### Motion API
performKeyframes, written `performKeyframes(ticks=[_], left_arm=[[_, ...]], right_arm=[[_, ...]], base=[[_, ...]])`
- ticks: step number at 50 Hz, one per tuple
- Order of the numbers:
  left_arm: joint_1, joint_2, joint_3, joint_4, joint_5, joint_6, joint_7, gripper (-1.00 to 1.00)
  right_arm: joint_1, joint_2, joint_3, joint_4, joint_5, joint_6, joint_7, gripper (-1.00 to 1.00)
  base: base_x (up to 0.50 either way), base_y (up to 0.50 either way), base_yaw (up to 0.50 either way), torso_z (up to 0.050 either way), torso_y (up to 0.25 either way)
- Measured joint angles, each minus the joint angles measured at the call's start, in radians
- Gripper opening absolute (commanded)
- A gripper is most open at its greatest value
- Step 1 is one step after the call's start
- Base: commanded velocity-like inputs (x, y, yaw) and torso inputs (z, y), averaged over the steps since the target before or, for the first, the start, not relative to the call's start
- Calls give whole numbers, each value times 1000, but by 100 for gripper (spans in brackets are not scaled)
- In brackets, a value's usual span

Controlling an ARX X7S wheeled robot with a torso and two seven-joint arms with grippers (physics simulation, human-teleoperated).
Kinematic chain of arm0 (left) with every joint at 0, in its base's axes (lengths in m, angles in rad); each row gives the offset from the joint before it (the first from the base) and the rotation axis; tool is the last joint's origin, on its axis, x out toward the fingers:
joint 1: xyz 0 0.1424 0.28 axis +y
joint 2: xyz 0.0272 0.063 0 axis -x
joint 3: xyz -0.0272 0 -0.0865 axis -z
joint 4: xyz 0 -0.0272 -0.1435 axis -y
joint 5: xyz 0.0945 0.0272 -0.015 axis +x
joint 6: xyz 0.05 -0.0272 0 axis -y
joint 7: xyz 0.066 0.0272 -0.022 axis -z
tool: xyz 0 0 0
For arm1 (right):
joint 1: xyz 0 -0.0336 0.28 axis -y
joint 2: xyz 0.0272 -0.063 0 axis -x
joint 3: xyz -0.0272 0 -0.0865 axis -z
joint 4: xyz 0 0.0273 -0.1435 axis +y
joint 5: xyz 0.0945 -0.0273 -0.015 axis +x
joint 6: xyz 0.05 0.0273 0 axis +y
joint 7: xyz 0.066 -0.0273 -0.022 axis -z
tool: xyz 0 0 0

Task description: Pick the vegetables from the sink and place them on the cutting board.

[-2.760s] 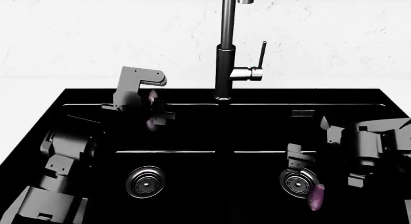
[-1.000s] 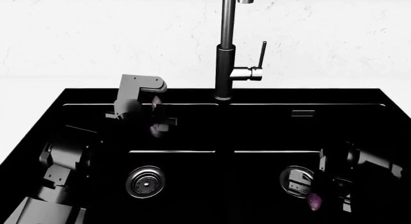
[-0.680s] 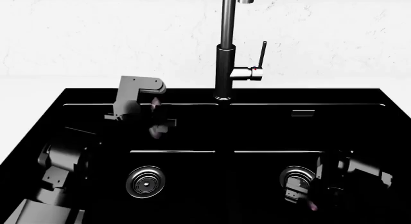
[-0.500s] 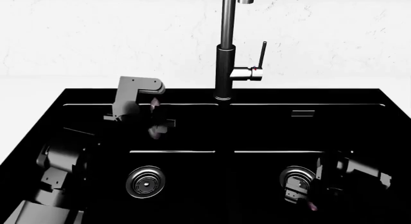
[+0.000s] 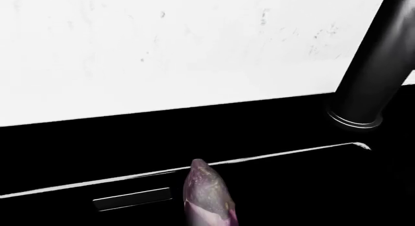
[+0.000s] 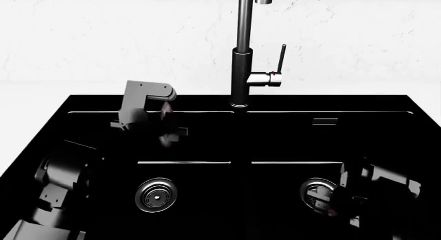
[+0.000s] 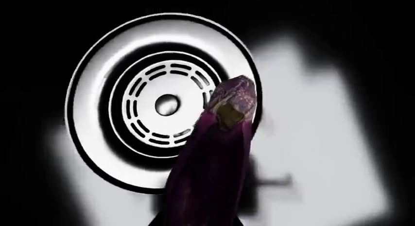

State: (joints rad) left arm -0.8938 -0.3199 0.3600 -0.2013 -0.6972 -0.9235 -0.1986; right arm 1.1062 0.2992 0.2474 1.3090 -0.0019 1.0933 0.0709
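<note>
Though hard to pick out against all the black, closed on the first eggplant (image 6: 165, 112) at the left gripper (image 6: 165, 125), with the tapered purple tip poking out past the fingers. Held up in the air over the rear edge of the left basin of the sink (image 6: 41, 147), clear of the basin floor and well apart from the left drain (image 6: 156, 194). Past the tip, in the left wrist view: the bright rim line of the basin, then the sink's flat back ledge, then a white surface (image 6: 69, 44). Faucet (image 6: 241, 69) off to one side, apart from the tip, with open air all round. At the right gripper (image 6: 339, 208), low in the right basin: closed on the second eggplant. Second eggplant (image 7: 214, 158) straight ahead of that wrist camera, stem end over the rim of the right drain (image 7: 162, 104). Divider between the basins well apart on the inner side.
</note>
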Motion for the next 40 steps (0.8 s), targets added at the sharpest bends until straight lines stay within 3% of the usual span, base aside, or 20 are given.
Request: performKeyframes(ticks=[4, 13, 30, 36, 40], left_arm=[[5, -10, 12, 25, 12, 21, 7, -100], [10, -26, 23, 79, 24, 58, 20, -100], [3, -50, -11, 203, -11, 54, 0, -100], [-6, -51, -29, 231, -25, 57, -7, -100], [-16, -51, -35, 251, -30, 64, -5, -100]], right_arm=[[26, -7, -23, -54, -6, 30, -44, -100], [22, -19, -65, -505, 35, 276, -118, -100], [0, 155, -119, -1002, 1015, 430, 538, -100], [-18, 194, -151, -1127, 1156, 391, 601, -100], [-36, 214, -189, -1196, 1178, 335, 577, -100]], base=[[0, 0, 0, 0, 0], [0, 0, 0, 4, 250], [0, 0, 0, 6, 250], [0, 0, 0, 13, 250], [0, 0, 0, 0, 0]])
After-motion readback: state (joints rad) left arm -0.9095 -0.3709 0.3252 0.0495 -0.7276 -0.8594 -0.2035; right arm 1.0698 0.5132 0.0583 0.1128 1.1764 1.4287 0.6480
